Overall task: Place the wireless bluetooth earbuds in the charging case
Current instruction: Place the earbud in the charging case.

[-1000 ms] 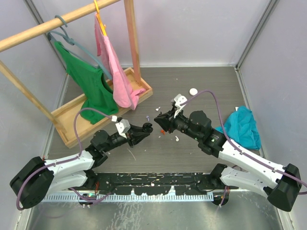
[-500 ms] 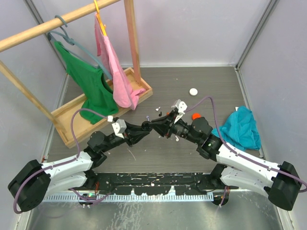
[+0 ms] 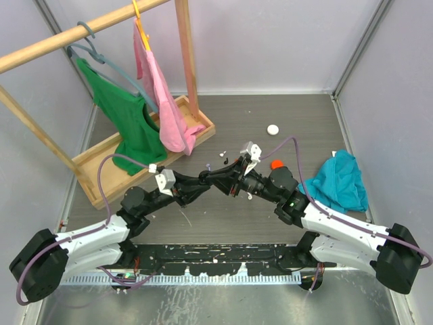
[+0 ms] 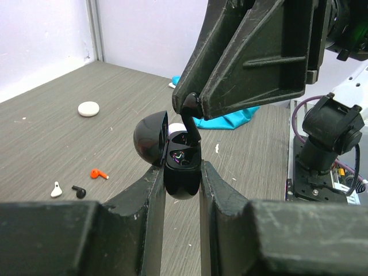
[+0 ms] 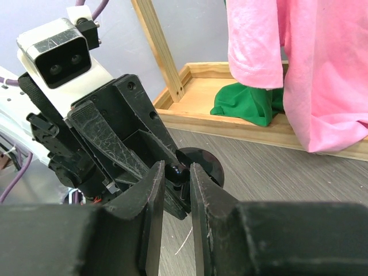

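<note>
Charging case (image 4: 183,161), black, glossy, is upright in the left tool (image 4: 183,173), which is clamped on its lower body from both sides. Its lid (image 4: 150,138) is hinged open, tipped back to the left in the left wrist view. The wells inside are dark and shiny. Something pale shows just behind the rim; can't tell what, or whether a bud already sits in there.

Right tool (image 5: 175,172) is pinched shut on a black earbud (image 4: 190,110), directly above the open case. The bud's long axis is near vertical with a slight tilt, head up at the tool tips and stem pointing down into the case mouth. The stem end is at the rim; can't tell if it is seated. Both tools meet mid-surface, raised off it.

Loose on the surface (image 4: 52,144), left of the case: red earbud (image 4: 99,172), white earbud (image 4: 56,190) and second black earbud (image 4: 79,191), all lying flat. White round case (image 3: 272,129) sits farther back, closed. Teal cloth (image 3: 338,179) is bunched at the right.

Wooden tray (image 3: 101,186) at back left holds the hems of a green shirt (image 3: 128,122) and a pink garment (image 3: 166,101).
</note>
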Controlling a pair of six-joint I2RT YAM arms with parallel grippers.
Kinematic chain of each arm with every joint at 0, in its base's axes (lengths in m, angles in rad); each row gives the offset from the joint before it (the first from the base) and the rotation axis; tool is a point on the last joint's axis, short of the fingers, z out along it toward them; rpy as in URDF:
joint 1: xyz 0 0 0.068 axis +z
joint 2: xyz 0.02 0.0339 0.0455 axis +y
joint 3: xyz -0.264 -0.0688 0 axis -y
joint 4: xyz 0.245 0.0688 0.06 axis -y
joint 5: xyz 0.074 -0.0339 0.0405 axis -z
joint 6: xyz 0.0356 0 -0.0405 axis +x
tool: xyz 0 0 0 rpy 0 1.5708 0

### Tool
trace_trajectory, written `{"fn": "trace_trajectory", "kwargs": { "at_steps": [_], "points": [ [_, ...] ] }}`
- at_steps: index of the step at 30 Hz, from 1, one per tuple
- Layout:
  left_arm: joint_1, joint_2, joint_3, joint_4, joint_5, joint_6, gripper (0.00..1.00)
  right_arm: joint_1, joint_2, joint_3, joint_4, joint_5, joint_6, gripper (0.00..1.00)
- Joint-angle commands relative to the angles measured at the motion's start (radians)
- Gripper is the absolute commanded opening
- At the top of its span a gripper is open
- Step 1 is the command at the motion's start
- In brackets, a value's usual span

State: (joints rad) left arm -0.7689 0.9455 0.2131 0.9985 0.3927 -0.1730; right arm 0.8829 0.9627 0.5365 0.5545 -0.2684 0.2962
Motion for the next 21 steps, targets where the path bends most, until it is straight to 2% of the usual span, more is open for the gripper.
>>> {"fn": "trace_trajectory", "kwargs": {
  "at_steps": [1,9,21],
  "points": [
    [-0.003,-0.025,0.04,0.085,-0.008,-0.005,0.0,0.008,-0.002,0.004,0.094,-0.04,0.02,0.2],
    [-0.003,-0.033,0.04,0.087,-0.012,-0.017,0.0,0.011,0.006,-0.005,0.107,-0.05,0.021,0.19],
    [-0.004,-0.032,0.043,0.076,0.044,-0.032,0.0,0.013,-0.027,-0.039,0.154,0.026,0.022,0.19]
  ]
}}
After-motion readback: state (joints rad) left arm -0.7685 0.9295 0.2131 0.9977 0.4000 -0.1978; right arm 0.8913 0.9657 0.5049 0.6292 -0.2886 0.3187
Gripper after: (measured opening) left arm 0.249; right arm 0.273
